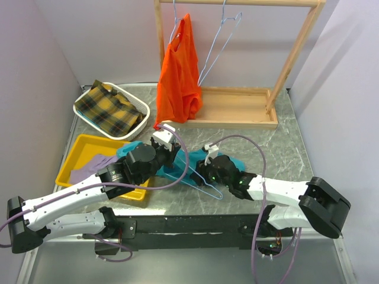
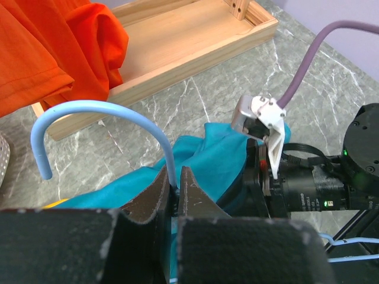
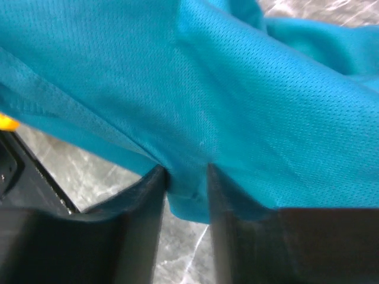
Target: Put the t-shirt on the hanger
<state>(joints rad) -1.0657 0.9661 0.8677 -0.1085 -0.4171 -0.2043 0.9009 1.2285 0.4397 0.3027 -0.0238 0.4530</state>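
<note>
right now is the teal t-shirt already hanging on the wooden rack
No, the t-shirt lies bunched on the table; only the orange garment hangs on the rack.

Soft, even room light; we see only faint shadows.
From above we get a bright, sharp picture, with a pale sheen on the table [image 1: 290,148] toward 7 o'clock. In the left wrist view the left gripper [image 2: 176,174] at 6 o'clock is dark and blurred. In the right wrist view the t-shirt [image 3: 249,106] shows crisp weave centrally, smearing toward 12 o'clock.
</note>
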